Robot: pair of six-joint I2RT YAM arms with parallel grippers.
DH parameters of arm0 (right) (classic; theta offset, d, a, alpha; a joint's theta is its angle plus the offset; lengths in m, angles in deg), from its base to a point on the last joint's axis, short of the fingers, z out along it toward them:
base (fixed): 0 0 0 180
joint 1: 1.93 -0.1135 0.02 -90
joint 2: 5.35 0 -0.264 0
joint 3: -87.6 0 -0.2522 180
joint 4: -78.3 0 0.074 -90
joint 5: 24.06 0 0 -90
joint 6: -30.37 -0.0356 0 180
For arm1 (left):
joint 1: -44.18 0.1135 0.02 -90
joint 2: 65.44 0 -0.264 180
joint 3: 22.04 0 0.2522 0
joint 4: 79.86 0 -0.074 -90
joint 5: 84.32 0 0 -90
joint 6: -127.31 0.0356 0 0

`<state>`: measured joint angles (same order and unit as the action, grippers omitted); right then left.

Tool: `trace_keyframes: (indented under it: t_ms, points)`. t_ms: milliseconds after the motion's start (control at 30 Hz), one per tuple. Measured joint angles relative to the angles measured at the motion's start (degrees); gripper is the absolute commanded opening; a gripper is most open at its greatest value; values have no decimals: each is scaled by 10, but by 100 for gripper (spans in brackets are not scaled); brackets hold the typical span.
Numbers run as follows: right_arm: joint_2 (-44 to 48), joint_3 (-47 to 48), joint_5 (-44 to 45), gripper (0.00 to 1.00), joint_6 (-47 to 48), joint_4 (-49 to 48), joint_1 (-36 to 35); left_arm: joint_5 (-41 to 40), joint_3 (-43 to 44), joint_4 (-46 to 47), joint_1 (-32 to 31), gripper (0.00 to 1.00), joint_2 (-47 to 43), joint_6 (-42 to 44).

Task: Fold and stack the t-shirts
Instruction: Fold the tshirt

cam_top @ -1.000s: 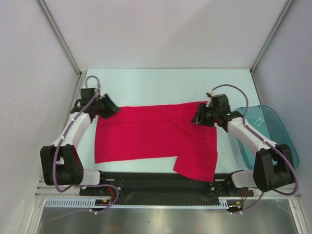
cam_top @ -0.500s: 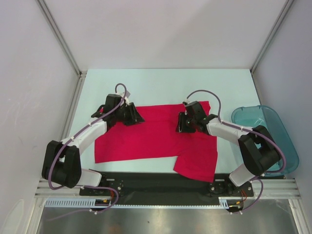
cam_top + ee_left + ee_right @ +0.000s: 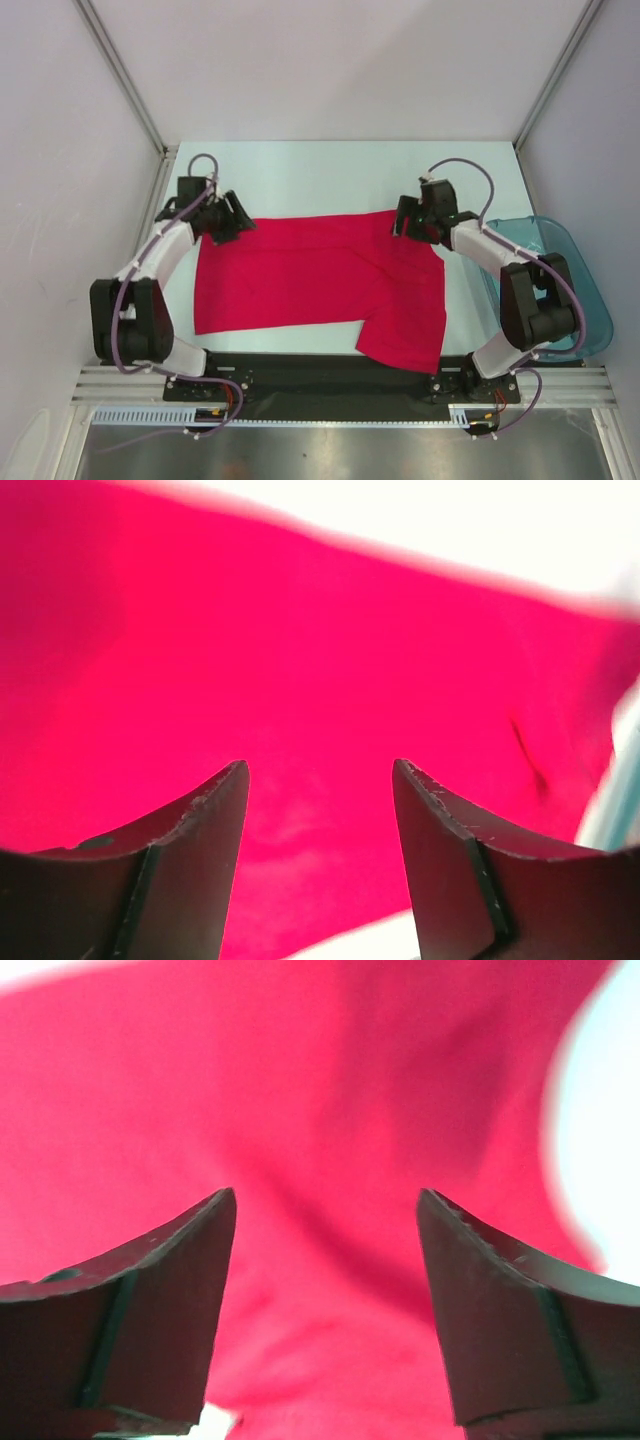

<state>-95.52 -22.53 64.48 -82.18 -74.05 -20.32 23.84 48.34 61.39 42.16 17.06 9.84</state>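
red t-shirt (image 3: 300, 275) lies spread on the white surface (image 3: 330, 175), one flap reaching the near edge. left end effector (image 3: 232, 213) and right end effector (image 3: 404, 218) gape empty over its far corners; each should pinch low, catching cloth evenly, before any fold begins.

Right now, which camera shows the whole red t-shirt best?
The top external view: it shows the t-shirt spread out, with nearly its full outline visible. The left wrist and right wrist views show only close, blurred patches of its red cloth.
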Motion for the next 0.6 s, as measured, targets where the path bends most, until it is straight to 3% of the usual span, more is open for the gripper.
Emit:
trace_keyframes:
  t_ms: [233, 433, 600]
  points:
    - [-73, 80, -36, 86, 45, -4, 109, -47, 155, -53, 115, 68, 175, 45]
    - [-155, 140, -60, 86, 74, 8, 129, -96, 219, -114, 126, 68, 294, 85]
    - [-196, 167, -73, 84, 89, 14, 136, -122, 236, -134, 128, 68, 304, 100]
